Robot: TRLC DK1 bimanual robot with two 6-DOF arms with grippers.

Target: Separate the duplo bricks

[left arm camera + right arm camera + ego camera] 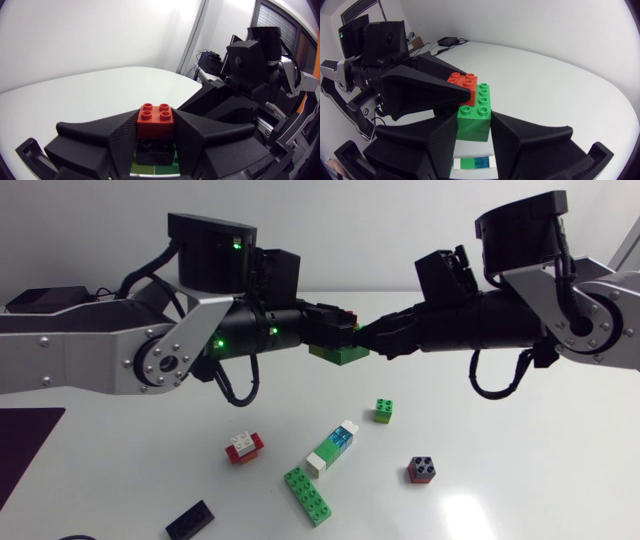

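Bricks locked together hang in the air above the middle of the desk (520,480), held between the two grippers that meet there tip to tip.

The left gripper (155,131) has its jaws clamped on the red brick (155,120), one broad finger pressed to each side. A black brick (155,150) sits directly under the red one in the same grip. The right gripper (474,127) is closed on the green brick (476,110) from both sides, studs up, and the red brick touches the green one at its far end.

Both arms come in level from the desk's side edges, forearms stretched out nearly horizontal towards each other and wrists in line. The clump is well clear of the surface.

Loose pieces lie below, towards the near edge:
- A small green-and-yellow brick (383,410) is almost under the grippers.
- A red-and-white brick (245,447) lies on the left side.
- A slanted row of white, blue and green bricks (332,448) lies in the middle.
- A long green brick (307,495) lies just beside that row's lower end.
- A dark brick with a red side (421,470) lies on the right.
- A black flat piece (190,522) is nearest the near-left corner.

A dark mat (25,450) covers the desk at its left edge.
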